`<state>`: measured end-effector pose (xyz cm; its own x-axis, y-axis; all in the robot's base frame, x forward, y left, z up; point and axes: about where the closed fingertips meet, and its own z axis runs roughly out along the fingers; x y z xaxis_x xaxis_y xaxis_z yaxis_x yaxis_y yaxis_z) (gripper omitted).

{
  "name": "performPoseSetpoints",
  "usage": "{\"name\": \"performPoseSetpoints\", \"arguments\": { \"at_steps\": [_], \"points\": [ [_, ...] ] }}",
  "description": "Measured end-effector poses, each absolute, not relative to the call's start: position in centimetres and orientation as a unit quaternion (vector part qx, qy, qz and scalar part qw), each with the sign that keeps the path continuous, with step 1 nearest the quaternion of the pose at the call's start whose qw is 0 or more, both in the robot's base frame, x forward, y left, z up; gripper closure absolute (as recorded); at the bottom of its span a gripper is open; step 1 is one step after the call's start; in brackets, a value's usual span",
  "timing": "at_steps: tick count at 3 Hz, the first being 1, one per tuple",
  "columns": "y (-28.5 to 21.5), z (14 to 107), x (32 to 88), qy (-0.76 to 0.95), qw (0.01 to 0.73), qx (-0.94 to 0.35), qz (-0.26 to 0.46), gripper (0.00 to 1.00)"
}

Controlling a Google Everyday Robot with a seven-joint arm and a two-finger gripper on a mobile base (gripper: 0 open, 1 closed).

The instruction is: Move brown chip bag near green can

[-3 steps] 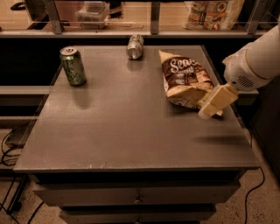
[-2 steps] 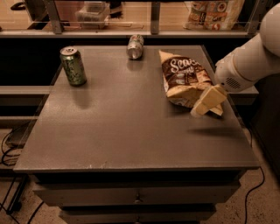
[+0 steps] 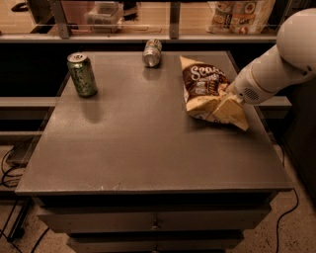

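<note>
The brown chip bag (image 3: 202, 85) lies flat on the right side of the grey table (image 3: 138, 148), dark brown with white script and tan edges. The green can (image 3: 82, 74) stands upright at the table's far left, well apart from the bag. My gripper (image 3: 231, 111), cream coloured on a white arm (image 3: 276, 64) that reaches in from the right, sits at the bag's lower right corner and overlaps its edge. I cannot tell whether it holds the bag.
A silver-grey can (image 3: 152, 52) lies on its side at the table's far edge, between the green can and the bag. A pale bag with round pictures (image 3: 242, 14) and a clear container (image 3: 103, 12) sit on the shelf behind. Cables (image 3: 10, 168) lie on the floor at left.
My arm has swung in from the right and my gripper has moved left and slightly away, from just off the bag's corner to against it. Bag and cans have not moved.
</note>
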<state>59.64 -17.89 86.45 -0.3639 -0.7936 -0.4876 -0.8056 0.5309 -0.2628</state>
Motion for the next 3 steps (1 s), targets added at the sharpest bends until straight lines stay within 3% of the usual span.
{"name": "performPoseSetpoints", "arguments": {
  "at_steps": [2,3],
  "points": [
    [-14.1,91.1,60.6,0.784,0.331,-0.525,0.006,0.88],
    [-9.7,95.2,60.1,0.736,0.368,-0.569,0.011,1.0]
  ]
}}
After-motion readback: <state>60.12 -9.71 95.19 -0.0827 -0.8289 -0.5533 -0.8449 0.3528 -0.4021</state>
